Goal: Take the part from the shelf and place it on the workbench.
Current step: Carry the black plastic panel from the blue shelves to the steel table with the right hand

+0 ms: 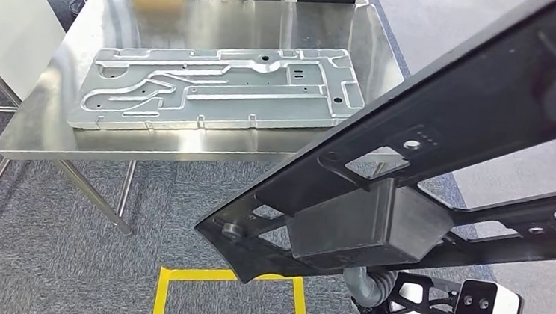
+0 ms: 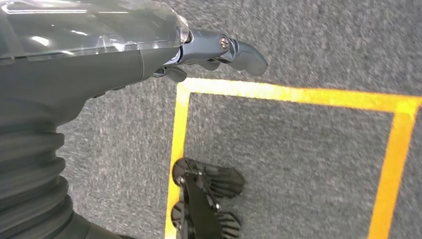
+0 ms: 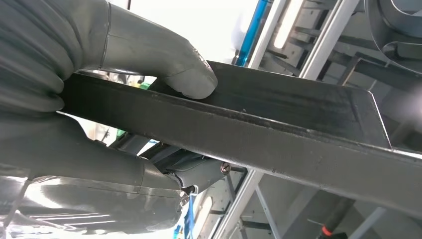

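Right hand clamps the black part, thumb above and fingers below; the part hangs in the air short of the workbench, hiding its near right corner. Left hand grasps nothing, fingers loosely extended. A grey plate lies on the workbench.

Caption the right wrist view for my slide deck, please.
Robot's right hand grips the edge of a black part, thumb pressed on top.
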